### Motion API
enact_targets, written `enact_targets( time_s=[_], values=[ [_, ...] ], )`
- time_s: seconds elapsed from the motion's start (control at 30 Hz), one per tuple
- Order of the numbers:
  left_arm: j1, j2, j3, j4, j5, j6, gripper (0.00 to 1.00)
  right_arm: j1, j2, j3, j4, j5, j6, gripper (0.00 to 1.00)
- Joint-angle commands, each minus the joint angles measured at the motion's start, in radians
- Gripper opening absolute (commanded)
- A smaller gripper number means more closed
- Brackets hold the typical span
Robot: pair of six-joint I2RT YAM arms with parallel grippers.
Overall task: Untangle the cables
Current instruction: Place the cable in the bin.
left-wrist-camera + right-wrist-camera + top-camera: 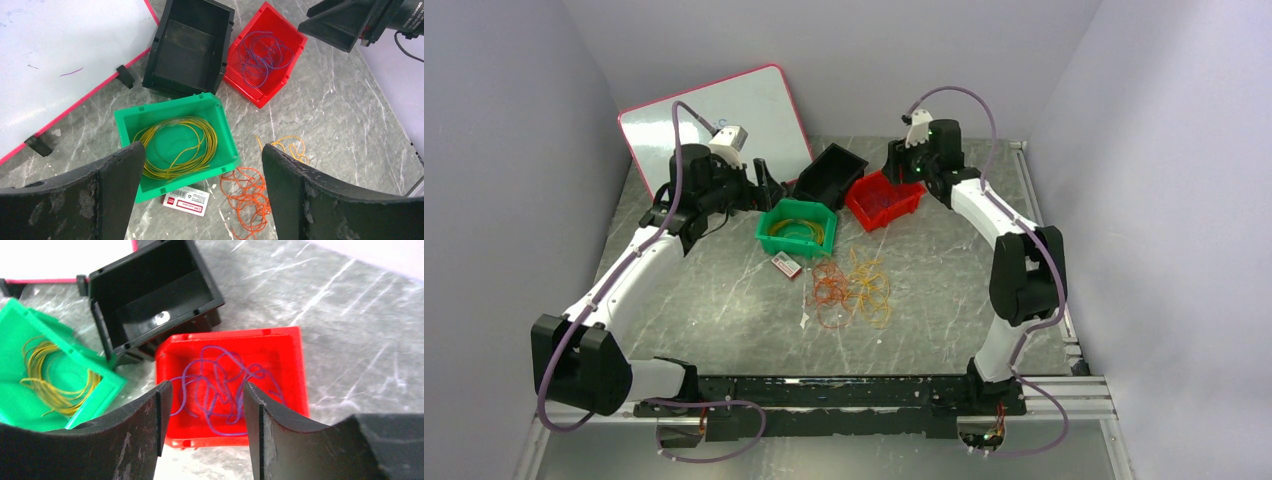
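The left gripper (202, 150) is held wide open above the green bin (170, 104), the right gripper (204, 390) partly open above the red bin (292, 355), nothing gripped.

Soft, even light is falling from overhead, keeping the grey walls pale and the table (724, 310) uniformly bright. Only faint, diffuse shadows are pooling under the arms and beside the bins. The whiteboard (724, 115) at far left is blowing out to almost featureless white in the wrist views. A small glint is shining inside the black bin (162, 316). The red bin (285, 350) is oversaturating, its edges smearing. The fingers (125, 440) of the right gripper (206, 400) are blurring close to the lens. Those (75, 200) of the left gripper (202, 150) are looking sharper, their scuffs showing.
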Motion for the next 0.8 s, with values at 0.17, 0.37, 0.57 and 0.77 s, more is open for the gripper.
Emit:
enact_targets(
  time_s=[0.17,0.37,0.57,0.77],
  values=[
    [0.011,0.012,0.002,0.025,0.032,0.000,0.90,0.128,0.073,0.086,-0.209,0.029,-0.011,0.52],
    [0.011,0.017,0.007,0.018,0.036,0.006,0.89,0.162,0.114,0.121,-0.243,0.220,-0.062,0.50],
    [0.011,0.019,0.007,0.018,0.037,0.008,0.89,0.163,0.190,0.218,-0.324,0.228,-0.104,0.48],
    [0.011,0.028,0.010,0.011,0.038,0.013,0.88,0.162,0.258,0.266,-0.364,0.191,-0.108,0.44]
  ],
)
